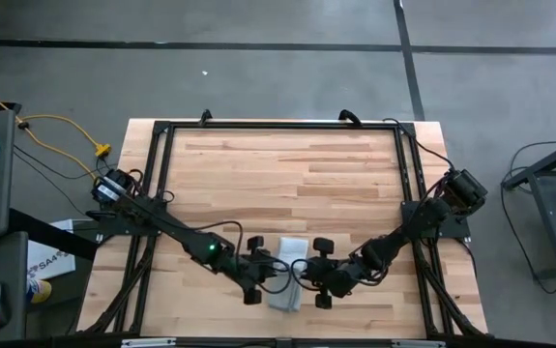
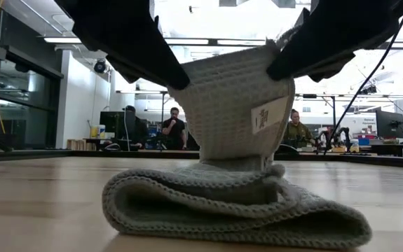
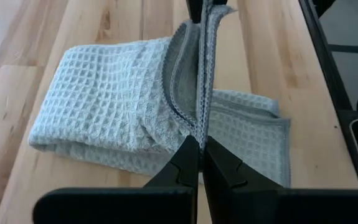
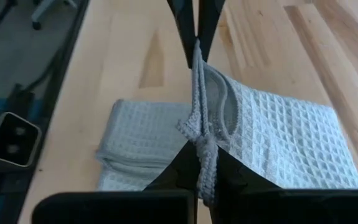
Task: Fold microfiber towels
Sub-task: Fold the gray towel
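Observation:
The light grey waffle-textured towel (image 1: 289, 275) lies folded near the table's near edge. Its lower folded layers (image 2: 236, 210) rest on the wood. An upper flap (image 2: 233, 105) with a small white label (image 2: 268, 115) stands raised between my two grippers. My left gripper (image 1: 270, 263) is shut on the flap's left end. My right gripper (image 1: 308, 273) is shut on its right end. The two grippers face each other a short way apart. Each wrist view shows the other gripper at the far end of the raised edge. My left gripper pinches the raised flap's hemmed edge (image 3: 198, 124) between its two fingers, where two stitched edges run together. It comes slanting down from the table's left, along the edge. The flap is held up off the table, and the rest of the towel (image 3: 104, 106) lies below. My right gripper pinches the bunched hemmed edge (image 4: 202, 146) at the flap's other end between its two fingers. It comes slanting down from the table's right, along the edge. The edge runs nearly straight to the other gripper, and the lower layers (image 4: 291, 137) stay on the table.
The wooden table top (image 1: 287, 174) is framed by a black rail (image 1: 278, 124). In the low view, people (image 2: 175, 129) sit at desks in the room beyond the table.

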You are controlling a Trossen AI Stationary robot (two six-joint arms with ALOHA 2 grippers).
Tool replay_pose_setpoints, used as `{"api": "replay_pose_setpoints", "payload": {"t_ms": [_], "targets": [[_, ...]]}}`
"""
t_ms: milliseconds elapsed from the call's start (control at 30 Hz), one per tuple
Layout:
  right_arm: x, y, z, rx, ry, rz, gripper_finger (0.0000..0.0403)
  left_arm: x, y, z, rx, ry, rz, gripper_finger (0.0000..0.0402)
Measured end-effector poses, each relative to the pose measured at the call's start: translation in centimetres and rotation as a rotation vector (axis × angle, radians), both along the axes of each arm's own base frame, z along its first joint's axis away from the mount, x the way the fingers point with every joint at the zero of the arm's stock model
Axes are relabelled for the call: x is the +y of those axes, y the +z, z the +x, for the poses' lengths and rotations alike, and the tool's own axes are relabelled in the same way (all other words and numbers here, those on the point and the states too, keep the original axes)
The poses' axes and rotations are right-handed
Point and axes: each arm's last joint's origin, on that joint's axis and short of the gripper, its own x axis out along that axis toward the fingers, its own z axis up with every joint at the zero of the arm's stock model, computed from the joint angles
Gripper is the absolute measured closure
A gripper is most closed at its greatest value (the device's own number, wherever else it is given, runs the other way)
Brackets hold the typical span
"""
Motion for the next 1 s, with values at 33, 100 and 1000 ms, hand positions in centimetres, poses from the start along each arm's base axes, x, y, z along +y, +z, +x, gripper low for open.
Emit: {"api": "replay_pose_setpoints", "payload": {"t_ms": [33,100,1000], "targets": [[0.1,0.0,0.0,-0.003,0.009,0.009,0.0399,0.0,0.0,0.0,0.0,0.0,-0.001,0.0401],[0.2,0.1,0.0,-0.006,0.026,0.03,0.0399,-0.2,0.0,-0.1,0.003,-0.001,-0.009,0.0401],[3.3,-1.8,0.6,-0.066,0.14,0.191,0.0399,-1.8,0.4,-0.4,-0.002,-0.125,-0.141,0.0401]]}}
